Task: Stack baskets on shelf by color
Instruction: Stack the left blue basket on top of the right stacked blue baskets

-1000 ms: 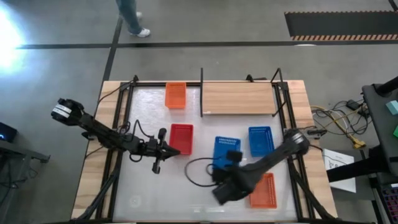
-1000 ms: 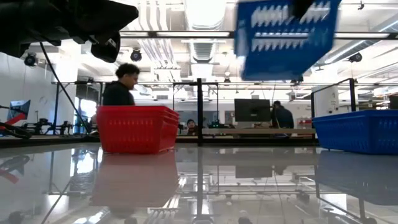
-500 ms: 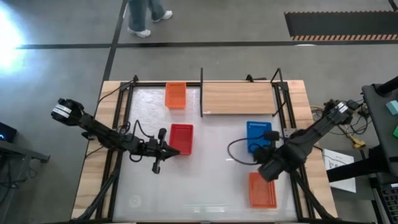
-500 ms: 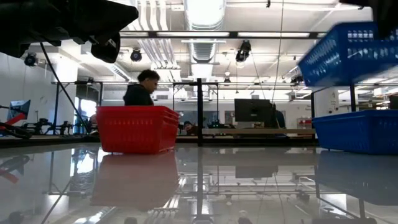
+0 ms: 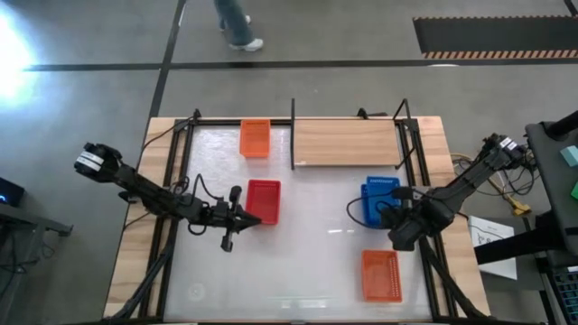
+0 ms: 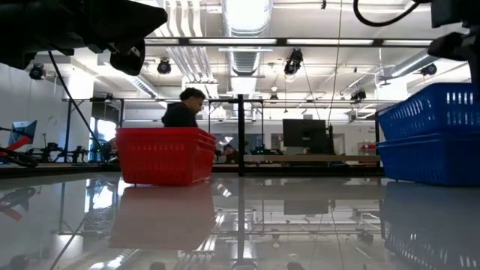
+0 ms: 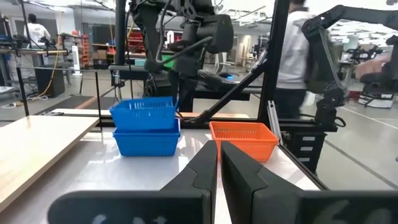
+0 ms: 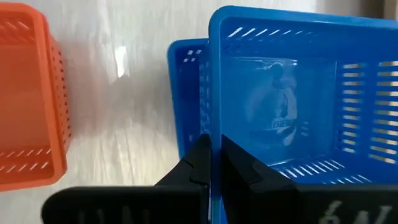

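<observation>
**Right gripper holding a blue basket over a second blue basket**

The glossy white tabletop [image 5: 307, 253] mirrors ceiling lights. The right gripper [image 8: 211, 163] is clamped on the rim of the upper blue basket [image 8: 292, 93], which sits in or just above the lower blue basket [image 7: 147, 140]. The left gripper [image 7: 217, 171], fingers together and empty, rests near the red basket [image 5: 263, 199]. Orange baskets lie near the front [image 5: 380, 274] and beside the bare shelf [image 5: 346, 142]. A person [image 6: 182, 112] stands behind in the workshop.
</observation>
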Motion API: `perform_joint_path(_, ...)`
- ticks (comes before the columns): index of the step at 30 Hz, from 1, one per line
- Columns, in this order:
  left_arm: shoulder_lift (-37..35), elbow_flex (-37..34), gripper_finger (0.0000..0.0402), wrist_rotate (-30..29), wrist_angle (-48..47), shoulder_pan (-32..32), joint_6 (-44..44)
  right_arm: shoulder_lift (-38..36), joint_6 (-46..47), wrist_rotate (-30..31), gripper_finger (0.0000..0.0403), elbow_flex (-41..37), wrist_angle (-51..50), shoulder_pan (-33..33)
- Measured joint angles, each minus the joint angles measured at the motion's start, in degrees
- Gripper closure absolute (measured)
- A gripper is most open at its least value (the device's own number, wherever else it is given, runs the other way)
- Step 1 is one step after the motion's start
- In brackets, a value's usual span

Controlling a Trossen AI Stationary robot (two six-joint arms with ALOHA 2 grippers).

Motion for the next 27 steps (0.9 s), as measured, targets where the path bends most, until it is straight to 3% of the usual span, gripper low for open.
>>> perform_joint_path(12,0.32,0.00,0.0398,-0.04,-0.13,0.02,0.99,1.94,-1.83,-1.53,0.0390,-1.85,4.12,0.00)
perform_joint_path(27,0.70,0.10,0.0398,-1.42,-0.01,0.07,0.93,6.25,1.68,-1.24,0.0279,0.87,3.68,-0.02)
